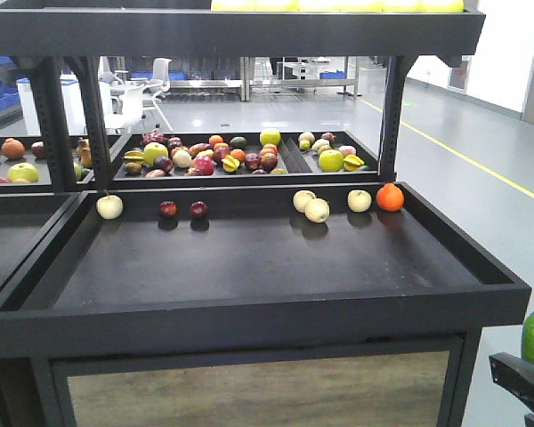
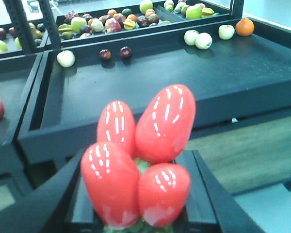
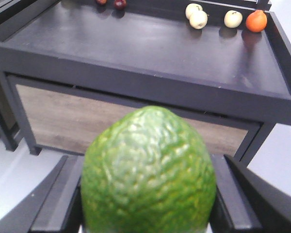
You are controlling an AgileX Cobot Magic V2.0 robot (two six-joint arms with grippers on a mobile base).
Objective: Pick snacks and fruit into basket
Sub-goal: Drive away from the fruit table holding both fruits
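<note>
Left hand grips a cluster of glossy red fruit, low centre of its view. Right hand clamps a bumpy green fruit. Pale pears and an orange sit along the black surface's far edge. No readable writing anywhere.

A glossy red bunch of fruit streaked with short white dashes sits over a bit of green. The big fruit is deep green, pebbled and mottled yellowish. The display tray is matt black. On it lie an orange, four pale cream pears and two dark red plums.
</note>
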